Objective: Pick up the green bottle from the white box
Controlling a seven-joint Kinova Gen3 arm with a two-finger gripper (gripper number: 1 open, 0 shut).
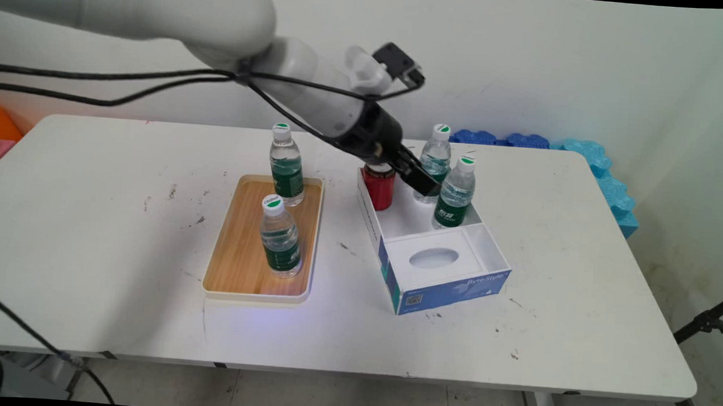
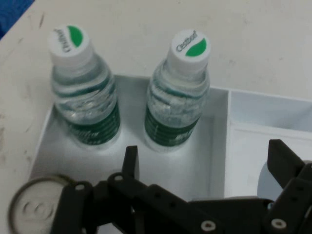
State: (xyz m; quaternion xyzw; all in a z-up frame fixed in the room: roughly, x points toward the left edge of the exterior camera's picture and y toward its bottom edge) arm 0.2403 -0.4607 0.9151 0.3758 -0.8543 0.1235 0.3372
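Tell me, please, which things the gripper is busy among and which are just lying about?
By the open gripper: white box, holding a red can, near bottle and far bottle.
Lying apart: wooden tray with back bottle and front bottle; blue foam pieces.

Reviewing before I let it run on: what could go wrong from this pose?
1. The gripper hangs open above the white box, close to a red can and two water bottles; a sideways move could tip one.
2. The bottles stand nearly touching, so closing on one may shove the other.
3. Black cables hang near the bottle on the wooden tray and might snag it.
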